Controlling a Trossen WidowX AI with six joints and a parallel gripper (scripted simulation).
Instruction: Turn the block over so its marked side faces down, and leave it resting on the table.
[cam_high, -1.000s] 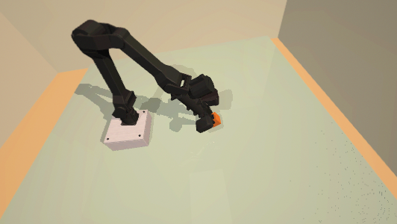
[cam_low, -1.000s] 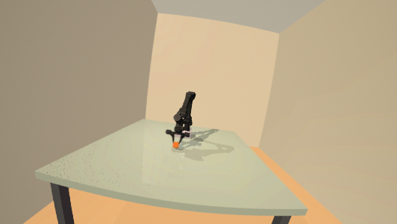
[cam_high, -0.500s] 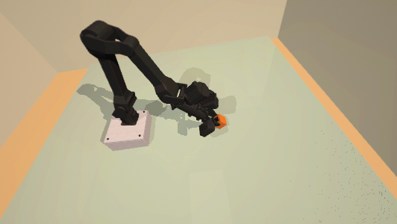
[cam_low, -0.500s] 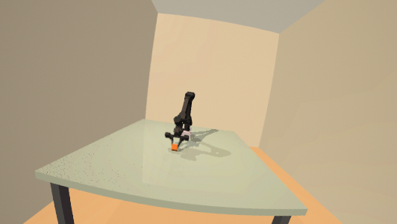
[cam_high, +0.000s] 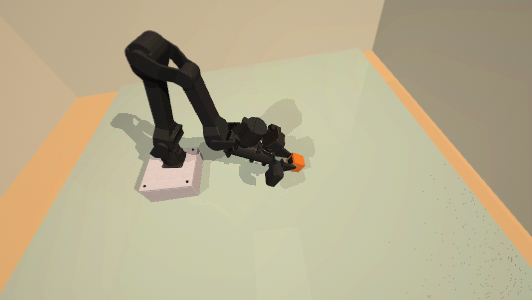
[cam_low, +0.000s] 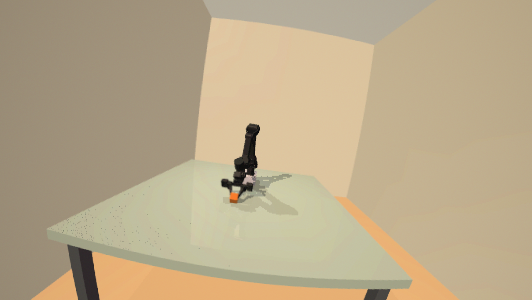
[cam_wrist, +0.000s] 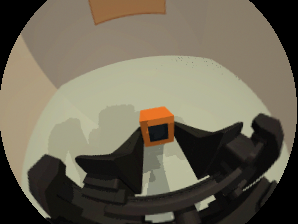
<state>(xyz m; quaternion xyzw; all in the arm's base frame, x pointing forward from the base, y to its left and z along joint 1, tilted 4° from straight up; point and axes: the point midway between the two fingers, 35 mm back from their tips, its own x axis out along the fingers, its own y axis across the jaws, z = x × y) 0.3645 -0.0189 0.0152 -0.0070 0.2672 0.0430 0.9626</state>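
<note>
An orange block (cam_high: 298, 161) (cam_low: 233, 198) (cam_wrist: 158, 128) sits between the fingers of my gripper (cam_high: 286, 167) (cam_low: 233, 193) (cam_wrist: 160, 137), which is shut on it. In the wrist view the block's face toward the camera carries a dark square mark. The arm is stretched low, nearly level with the table, and the block is at or just above the table top (cam_high: 360, 200) (cam_low: 165, 220) near the table's middle. I cannot tell if the block touches the surface.
The arm's white base plate (cam_high: 170, 182) stands on the table left of the gripper. The table's right edge (cam_high: 450, 150) borders an orange floor. Walls stand beyond the table.
</note>
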